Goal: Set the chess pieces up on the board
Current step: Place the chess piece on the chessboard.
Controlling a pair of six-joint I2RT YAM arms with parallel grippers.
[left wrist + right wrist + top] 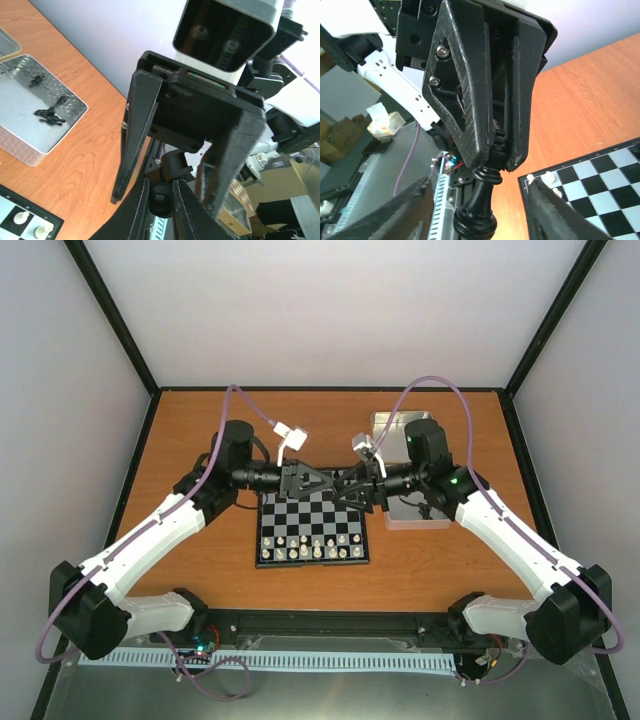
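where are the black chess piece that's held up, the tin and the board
black chess piece (pixel 480 197), right wrist view, on its stem above the round base
tin (pixel 20 107), left wrist view, on a bare patch of its floor
board (pixel 310 518), top external view, on a bare middle square

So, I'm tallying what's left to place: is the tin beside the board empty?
Not empty. The left wrist view shows several black chess pieces lying loose on the floor of the tin, in two small clusters.

Left gripper (pixel 496 150), right gripper (pixel 480 187) and a black chess piece (pixel 481 202) crowd the board's (pixel 310 512) far edge; white pieces (pixel 312 549) line its near edge; desk's (pixel 310 590) near strip free
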